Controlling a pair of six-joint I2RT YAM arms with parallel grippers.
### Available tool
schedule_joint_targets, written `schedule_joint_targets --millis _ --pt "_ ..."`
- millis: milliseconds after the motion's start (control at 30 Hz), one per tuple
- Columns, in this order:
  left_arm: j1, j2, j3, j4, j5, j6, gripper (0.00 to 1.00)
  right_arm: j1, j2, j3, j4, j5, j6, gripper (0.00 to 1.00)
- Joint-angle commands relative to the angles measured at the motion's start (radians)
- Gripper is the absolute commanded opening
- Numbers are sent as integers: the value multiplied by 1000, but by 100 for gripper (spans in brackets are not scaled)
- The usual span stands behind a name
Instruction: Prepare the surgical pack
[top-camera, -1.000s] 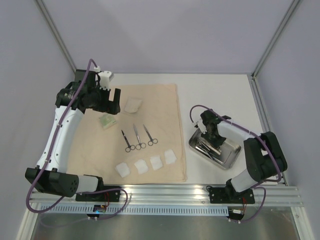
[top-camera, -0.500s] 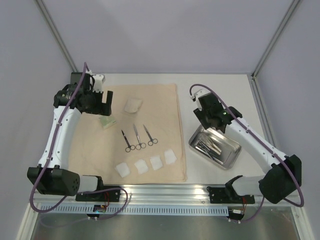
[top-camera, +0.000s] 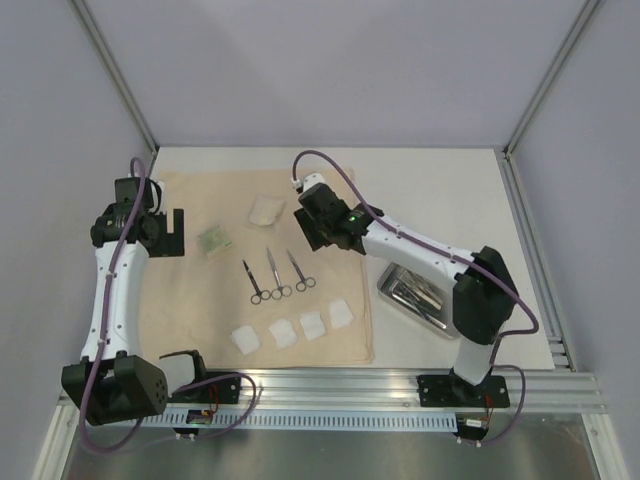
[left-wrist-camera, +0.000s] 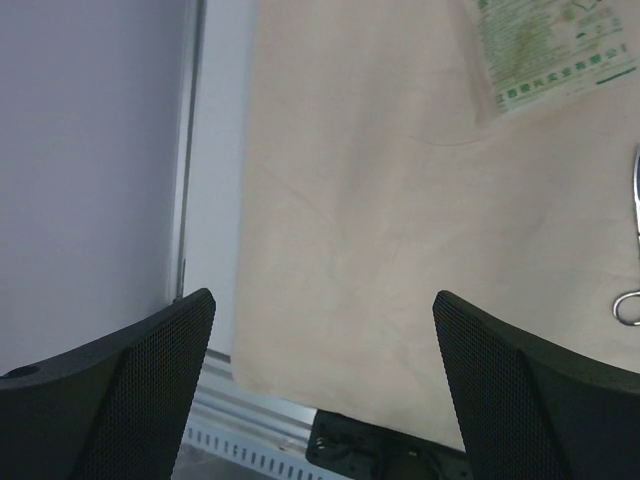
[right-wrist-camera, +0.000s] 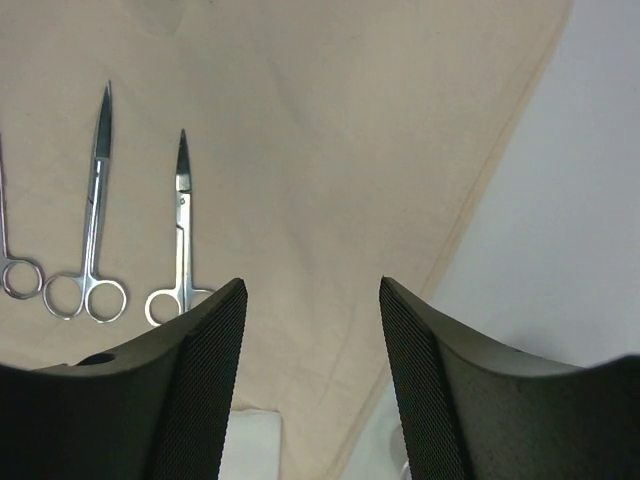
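Table (top-camera: 440, 190) beneath beige cloth (top-camera: 200, 290); steel tray (top-camera: 386, 287) in top view, its edge also in right wrist view; left fingers (left-wrist-camera: 130, 390), right fingers (right-wrist-camera: 190, 380) spread.

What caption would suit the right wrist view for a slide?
Right gripper, open and empty, hovers over the beige cloth beside a row of steel scissors.

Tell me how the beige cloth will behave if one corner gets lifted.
Probably floppy: the beige cloth lies flat with soft creases, so a lifted corner would likely drape rather than raise the sheet. It looks thin and light, yet the scissors and gauze squares resting on it would likely slide or shift.
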Motion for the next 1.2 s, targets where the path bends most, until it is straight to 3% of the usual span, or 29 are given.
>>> schedule_joint_targets --millis 0,467,933,1000,1133,1167 --pt "29 -43 -9 59 -61 14 100 34 93 109 -7 -38 86 57" --pt "31 -61 -37 77 -20 17 100 98 343 256 -47 -69 139 43" --pt "31 -53 -45 77 11 18 100 112 511 276 -113 -92 158 38" --pt "31 -52 -43 79 14 18 100 112 532 278 -124 -95 159 32" --pt "31 -47 -42 80 14 17 100 112 565 276 -147 -89 152 12" --pt "31 -46 -42 79 14 18 100 112 562 275 -147 -90 147 3"
